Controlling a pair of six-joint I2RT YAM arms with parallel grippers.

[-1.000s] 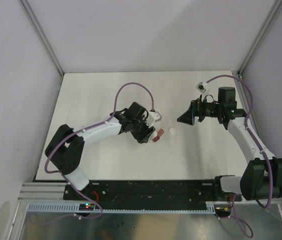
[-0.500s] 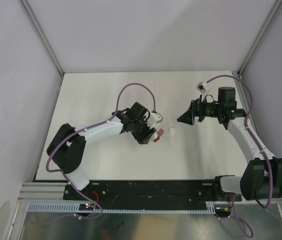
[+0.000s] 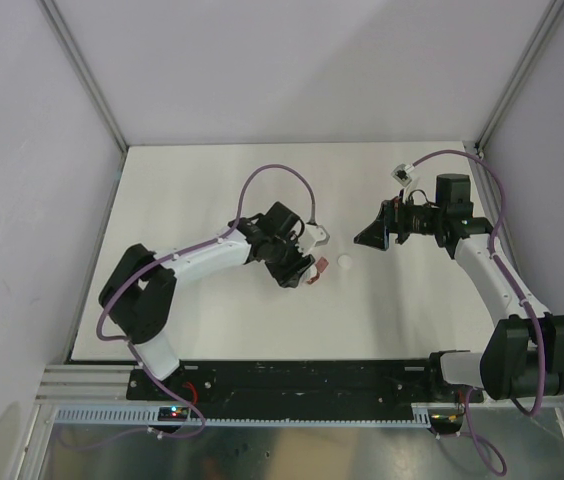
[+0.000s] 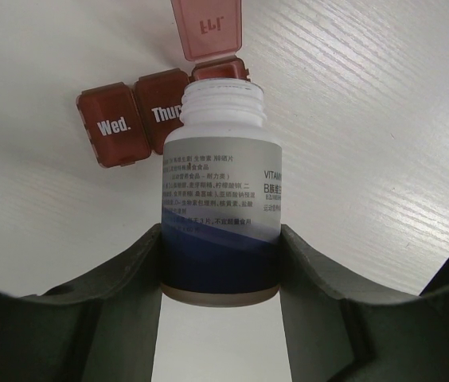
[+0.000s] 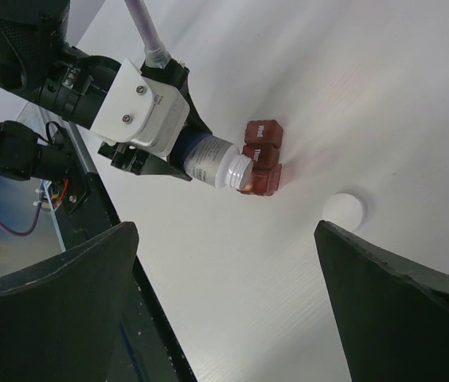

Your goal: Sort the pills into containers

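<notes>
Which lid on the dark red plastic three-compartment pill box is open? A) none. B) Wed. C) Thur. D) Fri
D: on the dark red plastic pill box, the Fri lid stands flipped up by the mouth of the uncapped white plastic bottle; Wed. and Thur. are shut.

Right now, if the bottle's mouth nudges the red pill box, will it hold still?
Probably not: the pill box is small plastic lying loose on the smooth table, so it likely slides. Its open Fri lid looks thin and could flip shut.
</notes>
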